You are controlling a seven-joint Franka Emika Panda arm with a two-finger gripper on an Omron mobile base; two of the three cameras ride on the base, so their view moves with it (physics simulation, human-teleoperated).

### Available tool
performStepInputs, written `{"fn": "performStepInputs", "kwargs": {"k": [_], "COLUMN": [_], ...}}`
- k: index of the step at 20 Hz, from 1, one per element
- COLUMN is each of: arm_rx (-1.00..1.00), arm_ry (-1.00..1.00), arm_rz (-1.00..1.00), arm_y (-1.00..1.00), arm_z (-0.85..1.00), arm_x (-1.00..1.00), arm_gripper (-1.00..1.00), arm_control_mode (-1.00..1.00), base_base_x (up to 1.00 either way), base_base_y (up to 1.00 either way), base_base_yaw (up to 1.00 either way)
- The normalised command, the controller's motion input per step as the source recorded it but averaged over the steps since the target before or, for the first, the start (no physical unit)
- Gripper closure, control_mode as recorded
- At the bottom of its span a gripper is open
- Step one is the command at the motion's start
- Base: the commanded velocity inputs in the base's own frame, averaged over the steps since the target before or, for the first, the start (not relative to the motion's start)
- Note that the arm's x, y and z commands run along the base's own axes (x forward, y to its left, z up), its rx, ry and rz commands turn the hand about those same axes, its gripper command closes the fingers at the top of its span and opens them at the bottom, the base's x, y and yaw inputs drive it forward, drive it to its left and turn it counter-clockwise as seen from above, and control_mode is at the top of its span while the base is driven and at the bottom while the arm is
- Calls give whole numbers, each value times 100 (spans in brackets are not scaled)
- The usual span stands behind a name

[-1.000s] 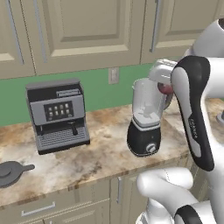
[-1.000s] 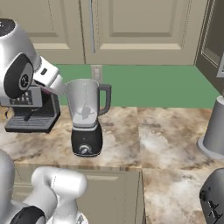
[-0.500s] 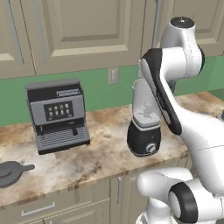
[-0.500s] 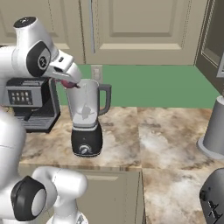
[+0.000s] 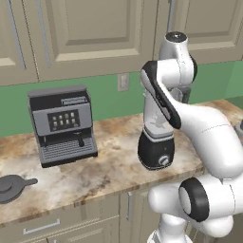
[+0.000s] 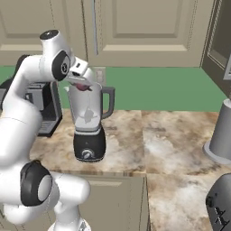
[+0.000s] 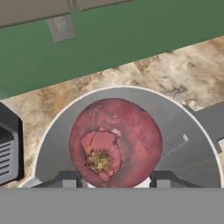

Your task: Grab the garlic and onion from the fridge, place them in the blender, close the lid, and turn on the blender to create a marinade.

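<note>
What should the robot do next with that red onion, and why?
Probably open its fingers and let go. The gripper holds the onion right over the open top of the blender, and the jar's rim rings the onion in the hand view. The lid lies on the counter beside the coffee machine, so nothing seems to block the drop.

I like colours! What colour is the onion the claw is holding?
Dark reddish-purple, with a yellowish middle; the onion shows best in the hand view.
</note>
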Motion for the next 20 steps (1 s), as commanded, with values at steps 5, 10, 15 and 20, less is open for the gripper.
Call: {"fn": "performStepInputs", "kwargs": {"k": [5, 10, 15, 20], "arm_rx": [5, 2, 0, 0], "arm_ry": [19, 14, 2, 0], "arm_rz": [8, 8, 3, 0], "arm_y": [-11, -5, 0, 0], "arm_z": [-33, -34, -18, 0], "arm_x": [44, 19, 1, 3], "arm_gripper": [100, 100, -100, -100], "arm_control_mode": [-100, -100, -100, -100], "base_base_x": [0, 0, 0, 0], "base_base_y": [0, 0, 0, 0], "base_base_yaw": [0, 0, 0, 0]}}
